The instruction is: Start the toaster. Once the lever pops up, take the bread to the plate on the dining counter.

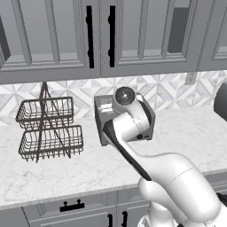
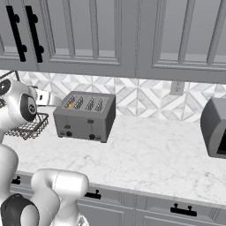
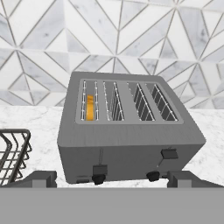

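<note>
Grey-veined marble runs along this stretch of kitchen counter (image 2: pixel 145 154), and on it, close to the patterned backsplash, stands the toaster (image 2: pixel 85 115). Its four slots face up; the bread (image 3: pixel 89 107) sits sunk in the leftmost slot as the hand view shows it, only an orange-gold strip of crust visible between the wires. Two small black levers sit on the front: the left lever (image 3: pixel 100 169) lies lower than the right lever (image 3: pixel 169 153), just above a black knob.

The gripper (image 3: pixel 112 177) hovers in front of and slightly above the toaster, its fingertips spread wide apart with nothing between them, touching nothing.

Judging from this, the start step is still at hand or only just made; I cannot tell whether the left lever is latched. The risks follow from that. A press on the right lever would run the empty slots. A glancing push on so small a lever could slide off onto the knob, or shove the light toaster back toward the wall. Later, the slot is narrow and the slice sits deep, so open fingers could catch on the slot wires or pinch only crust.

Just beside the toaster stands a two-tier wire basket (image 1: pixel 48 128), close enough to be clipped by the elbow. Grey cabinets (image 1: pixel 53 35) with black handles hang above, and a dark appliance (image 2: pixel 215 128) sits well apart.
</note>
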